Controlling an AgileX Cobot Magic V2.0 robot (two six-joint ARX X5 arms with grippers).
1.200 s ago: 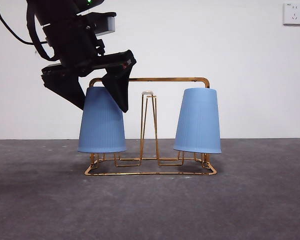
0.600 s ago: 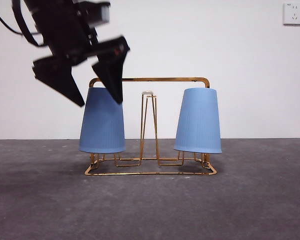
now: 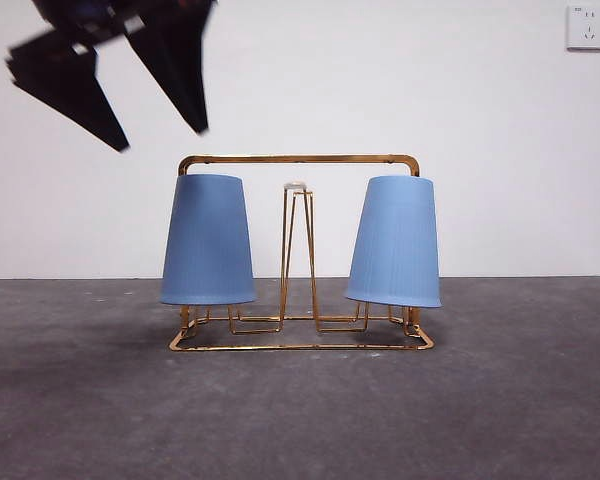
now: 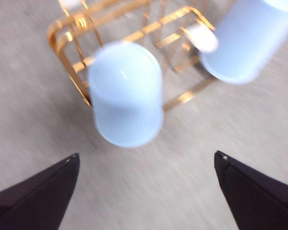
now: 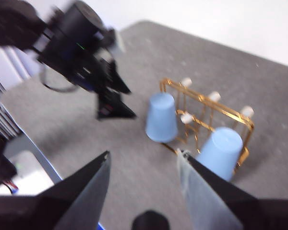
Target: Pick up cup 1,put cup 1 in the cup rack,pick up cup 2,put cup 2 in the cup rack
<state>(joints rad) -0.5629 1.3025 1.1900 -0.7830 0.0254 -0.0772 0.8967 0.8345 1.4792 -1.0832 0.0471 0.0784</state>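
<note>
Two blue cups, one at left (image 3: 208, 240) and one at right (image 3: 394, 242), sit upturned over prongs of the gold wire cup rack (image 3: 298, 159), presumably to drain, while the left gripper (image 3: 145, 95) hovers wide open and empty above the left cup, and the right gripper (image 5: 144, 167) waits well back, parted and empty.

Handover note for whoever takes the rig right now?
Left pincer: open, empty, raised above and beside the near cup, clear of it.
Right pincer: open, empty, high up and away from the rack.
Cup rack: gold wire, on the grey table.
Both blue cups sit upside down on it; the other cup leans slightly.
Done: both placements, by the look of it.
Left: nothing visible beyond parking the arms.
</note>
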